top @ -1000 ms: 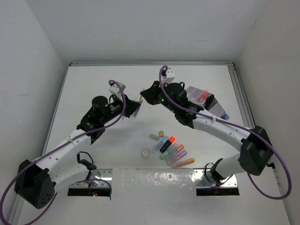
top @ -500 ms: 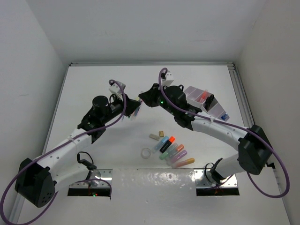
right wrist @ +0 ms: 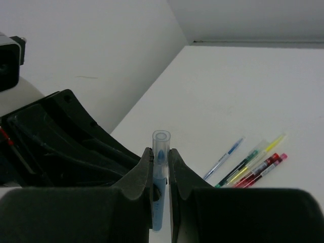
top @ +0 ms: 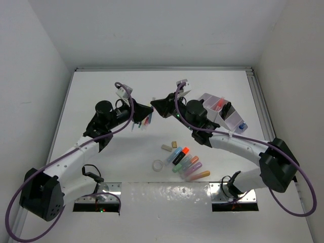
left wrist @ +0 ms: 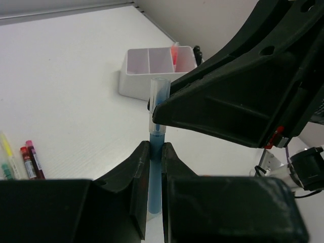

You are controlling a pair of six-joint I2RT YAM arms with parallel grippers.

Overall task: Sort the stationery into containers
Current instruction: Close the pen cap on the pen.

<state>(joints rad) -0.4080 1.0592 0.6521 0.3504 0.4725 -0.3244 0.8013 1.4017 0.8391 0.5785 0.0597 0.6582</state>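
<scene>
Left gripper (left wrist: 155, 147) is pinched shut on the barrel of a blue pen (left wrist: 156, 174), held up off the table (top: 212, 83). The pen stands upright across the fingers, clear capped end up. That upper end sits between the fingers of the right gripper (right wrist: 161, 154), which is also clamped on it, so both arms hold one pen nose to nose. It looks like a handover in mid-air.

Just beneath the meeting point, loose pens (top: 147, 120) lie side by side on the table, apart from both grippers.

The organizer (top: 237, 117) is where the pen should go. It lies to the right of the grip, close beside the right forearm and well apart from the left arm. The right arm is plainly nearer. In the left wrist view it sits beyond the pen's upper end, with an orange marker (left wrist: 174, 52) already leaning in one back compartment.

The right jaws will probably let go first, leaving the pen in the left gripper. The right forearm crowds the organizer, and the orange marker takes up part of one cell.

Nearer the bases, highlighters (top: 185, 161), erasers (top: 167, 147) and the tape ring (top: 159, 165) wait, out of the path.
</scene>
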